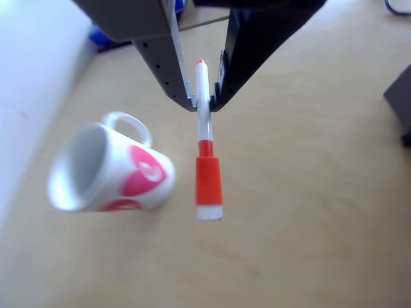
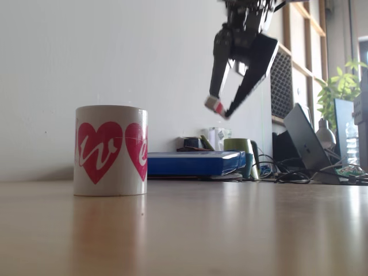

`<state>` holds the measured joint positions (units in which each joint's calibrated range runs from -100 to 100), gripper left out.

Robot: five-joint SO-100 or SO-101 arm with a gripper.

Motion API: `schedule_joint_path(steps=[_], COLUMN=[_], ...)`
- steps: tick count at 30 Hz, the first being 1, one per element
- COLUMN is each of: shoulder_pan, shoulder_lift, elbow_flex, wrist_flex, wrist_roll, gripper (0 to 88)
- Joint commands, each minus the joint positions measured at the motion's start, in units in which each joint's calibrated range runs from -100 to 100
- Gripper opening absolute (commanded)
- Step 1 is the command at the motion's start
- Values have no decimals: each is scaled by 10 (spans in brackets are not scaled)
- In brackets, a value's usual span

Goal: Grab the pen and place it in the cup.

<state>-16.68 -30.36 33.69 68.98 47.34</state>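
Observation:
The pen (image 1: 207, 167), white barrel with an orange-red cap and white tip, hangs in the air, clamped at mid-barrel by my gripper (image 1: 203, 102), which is shut on it. In the fixed view the gripper (image 2: 221, 108) is high above the table, to the right of the cup, with the pen's capped end (image 2: 214, 104) poking out at its tips. The cup (image 2: 110, 150), a white mug with pink hearts, stands upright on the wooden table. In the other view the cup (image 1: 109, 170) lies to the left of the pen, its opening facing the camera and its handle toward the gripper.
A white wall (image 2: 115, 57) runs behind the cup. Far back on the table sit a blue flat box (image 2: 192, 163), a green mug (image 2: 237, 148), a laptop (image 2: 305, 141), cables and a plant (image 2: 339, 86). The wooden tabletop (image 1: 289, 224) is bare around the cup.

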Motion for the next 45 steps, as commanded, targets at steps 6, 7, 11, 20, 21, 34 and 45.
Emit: schedule_joint_path(steps=[6,7,11,20,21,34,45], shoulder_pan=[11,13,10,9,9,1,-11], shoulder_lift=[-65,-62,-61,-60,-59,31,86], elbow_flex=[-55,-55,-49,-49,-48,-44,-44], wrist_flex=[-104,-121,-178,-279,-291,-420,-529], wrist_roll=[-142,-159,-215,-325,-335,-449,-489], gripper=[14,14,14,14,14,14,14])
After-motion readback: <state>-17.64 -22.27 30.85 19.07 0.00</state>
